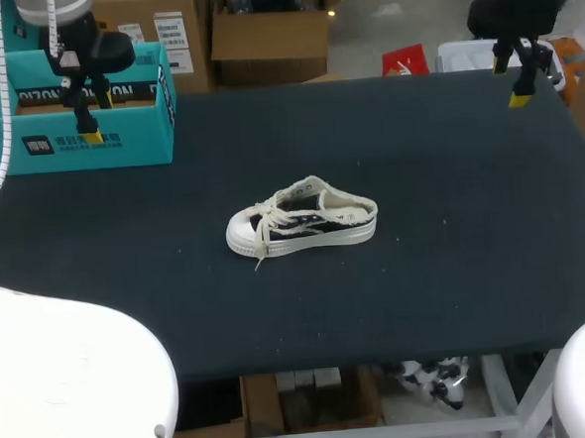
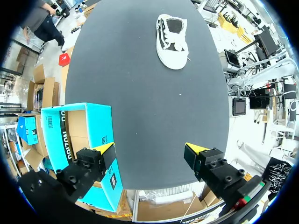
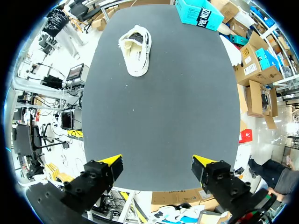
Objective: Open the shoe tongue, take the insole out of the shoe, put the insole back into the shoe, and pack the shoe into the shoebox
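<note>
Dark tabletop (image 1: 455, 269) carries the lot. Open teal shoebox (image 1: 119, 140) sits under and beside my left fingers (image 2: 105, 151), which stand spread, holding nothing. Shoe (image 1: 303, 220) rests on its sole, laces loose, well ahead of both pairs. Right fingers (image 3: 112, 162) also spread, empty.

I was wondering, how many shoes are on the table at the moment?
1. The shoe sits upright near the middle of the table. Part of the shoebox at the back left corner is hidden, so another could be inside.
</note>
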`<state>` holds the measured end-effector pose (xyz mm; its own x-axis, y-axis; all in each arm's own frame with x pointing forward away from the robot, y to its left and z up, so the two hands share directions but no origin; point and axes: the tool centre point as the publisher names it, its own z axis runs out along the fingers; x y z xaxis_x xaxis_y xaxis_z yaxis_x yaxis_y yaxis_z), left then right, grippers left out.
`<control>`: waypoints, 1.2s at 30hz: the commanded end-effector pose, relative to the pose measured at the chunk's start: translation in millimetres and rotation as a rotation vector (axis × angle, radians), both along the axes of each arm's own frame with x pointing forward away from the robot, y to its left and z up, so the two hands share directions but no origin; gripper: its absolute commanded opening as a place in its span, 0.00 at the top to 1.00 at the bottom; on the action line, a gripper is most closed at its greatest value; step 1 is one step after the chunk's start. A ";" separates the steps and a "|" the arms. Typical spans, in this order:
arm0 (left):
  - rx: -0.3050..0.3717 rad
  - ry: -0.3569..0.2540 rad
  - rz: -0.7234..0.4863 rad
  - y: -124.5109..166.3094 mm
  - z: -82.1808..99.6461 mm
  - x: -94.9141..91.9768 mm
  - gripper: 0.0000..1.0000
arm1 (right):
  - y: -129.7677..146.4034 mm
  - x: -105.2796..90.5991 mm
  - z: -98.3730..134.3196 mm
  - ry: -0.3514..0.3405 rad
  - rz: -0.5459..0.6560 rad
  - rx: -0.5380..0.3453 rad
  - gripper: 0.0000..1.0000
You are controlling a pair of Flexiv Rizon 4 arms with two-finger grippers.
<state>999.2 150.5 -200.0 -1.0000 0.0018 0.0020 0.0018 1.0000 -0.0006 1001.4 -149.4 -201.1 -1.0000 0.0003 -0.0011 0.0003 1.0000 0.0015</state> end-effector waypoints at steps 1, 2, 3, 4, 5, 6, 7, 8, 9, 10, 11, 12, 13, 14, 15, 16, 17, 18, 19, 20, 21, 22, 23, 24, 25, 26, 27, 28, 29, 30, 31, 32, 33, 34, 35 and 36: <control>-0.001 -0.002 0.001 -3.0 -1.2 -1.3 0.00 | 2.6 -0.1 -2.5 -0.002 -0.012 0.034 0.00; -0.009 0.001 0.028 -5.3 -2.2 0.2 0.00 | 5.2 -1.5 -5.6 -0.010 -0.007 0.054 0.00; -0.010 -0.005 0.048 -8.3 -3.3 0.8 0.00 | 8.0 -3.5 -8.3 -0.013 -0.010 0.087 0.00; -0.018 -0.009 0.080 -12.0 -4.5 1.0 0.00 | 12.2 -6.5 -12.1 -0.017 -0.022 0.109 0.00; -0.032 -0.005 0.115 -15.7 -5.4 1.0 0.00 | 16.6 -10.3 -16.5 -0.024 -0.010 0.130 0.00; -0.044 -0.006 0.138 -21.5 -6.9 -3.6 0.00 | 20.0 -13.7 -20.8 -0.032 -0.016 0.179 0.00; -0.048 -0.005 0.179 -25.9 -8.6 -6.5 0.00 | 23.4 -17.0 -25.6 -0.037 -0.031 0.192 0.00; -0.049 -0.004 0.227 -30.8 -11.5 -9.4 0.00 | 28.2 -21.3 -31.0 -0.037 -0.017 0.196 0.00; -0.055 0.002 0.263 -35.2 -14.0 -12.1 0.00 | 32.2 -24.8 -35.9 -0.032 -0.031 0.223 0.00; -0.049 0.003 0.320 -41.2 -16.6 -15.9 0.00 | 36.9 -28.4 -41.3 -0.033 -0.037 0.230 0.00; -0.059 0.011 0.381 -46.3 -18.7 -17.8 0.00 | 42.0 -32.3 -45.7 -0.033 -0.028 0.246 0.00; -0.086 0.028 0.421 -51.7 -19.8 -20.2 0.00 | 46.0 -35.4 -49.4 -0.035 -0.049 0.276 0.00; -0.118 0.058 0.468 -55.8 -20.8 -21.6 0.00 | 49.7 -38.0 -52.8 -0.040 -0.062 0.289 0.00; -0.121 0.077 0.507 -59.5 -22.8 -21.5 0.00 | 55.0 -41.6 -56.1 -0.042 -0.055 0.308 0.00; -0.114 0.092 0.529 -64.5 -26.7 -23.3 0.00 | 59.3 -44.2 -58.9 -0.043 -0.071 0.331 0.00; -0.130 0.112 0.558 -68.4 -29.3 -24.8 0.00 | 65.1 -46.9 -62.3 -0.051 -0.066 0.339 0.00; -0.129 0.118 0.579 -72.0 -31.3 -26.0 0.00 | 71.6 -49.3 -65.5 -0.048 -0.055 0.355 0.00; -0.134 0.118 0.606 -74.6 -32.9 -26.8 0.00 | 77.0 -50.4 -68.5 -0.050 -0.063 0.362 0.00; -0.135 0.116 0.635 -77.6 -34.5 -27.6 0.00 | 82.7 -51.6 -71.1 -0.055 -0.056 0.376 0.00; -0.138 0.122 0.657 -80.6 -35.7 -28.7 0.00 | 89.0 -53.0 -73.5 -0.061 -0.057 0.401 0.00; -0.137 0.118 0.682 -82.4 -36.1 -29.7 0.00 | 94.8 -53.7 -76.5 -0.061 -0.060 0.423 0.00; -0.137 0.118 0.682 -82.4 -36.1 -29.7 0.00 | 102.3 -55.0 -79.7 -0.067 -0.061 0.441 0.00; -0.137 0.118 0.682 -82.4 -36.1 -29.7 0.00 | 108.1 -56.2 -82.7 -0.071 -0.053 0.464 0.00; -0.137 0.118 0.682 -82.4 -36.1 -29.7 0.00 | 108.1 -56.2 -82.7 -0.071 -0.053 0.464 0.00; -0.137 0.118 0.682 -82.4 -36.1 -29.7 0.00 | 108.1 -56.2 -82.7 -0.071 -0.053 0.464 0.00; -0.137 0.118 0.682 -82.4 -36.1 -29.7 0.00 | 108.1 -56.2 -82.7 -0.071 -0.053 0.464 0.00; -0.137 0.118 0.682 -82.4 -36.1 -29.7 0.00 | 108.1 -56.2 -82.7 -0.071 -0.053 0.464 0.00; -0.137 0.118 0.682 -82.4 -36.1 -29.7 0.00 | 108.1 -56.2 -82.7 -0.071 -0.053 0.464 0.00; -0.137 0.118 0.682 -82.4 -36.1 -29.7 0.00 | 108.1 -56.2 -82.7 -0.071 -0.053 0.464 0.00; -0.137 0.118 0.682 -82.4 -36.1 -29.7 0.00 | 108.1 -56.2 -82.7 -0.071 -0.053 0.464 0.00; -0.137 0.118 0.682 -82.4 -36.1 -29.7 0.00 | 108.1 -56.2 -82.7 -0.071 -0.053 0.464 0.00; -0.137 0.118 0.682 -82.4 -36.1 -29.7 0.00 | 108.1 -56.2 -82.7 -0.071 -0.053 0.464 0.00; -0.137 0.118 0.682 -82.4 -36.1 -29.7 0.00 | 108.1 -56.2 -82.7 -0.071 -0.053 0.464 0.00; -0.137 0.118 0.682 -82.4 -36.1 -29.7 0.00 | 108.1 -56.2 -82.7 -0.071 -0.053 0.464 0.00; -0.137 0.118 0.682 -82.4 -36.1 -29.7 0.00 | 108.1 -56.2 -82.7 -0.071 -0.053 0.464 0.00; -0.137 0.118 0.682 -82.4 -36.1 -29.7 0.00 | 108.1 -56.2 -82.7 -0.071 -0.053 0.464 0.00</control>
<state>968.9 68.5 -235.3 -0.7718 -0.6166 0.1553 -0.6326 0.7695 -0.0882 948.0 -41.4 -283.2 -0.9970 0.0624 -0.0466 0.0348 0.8922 0.4503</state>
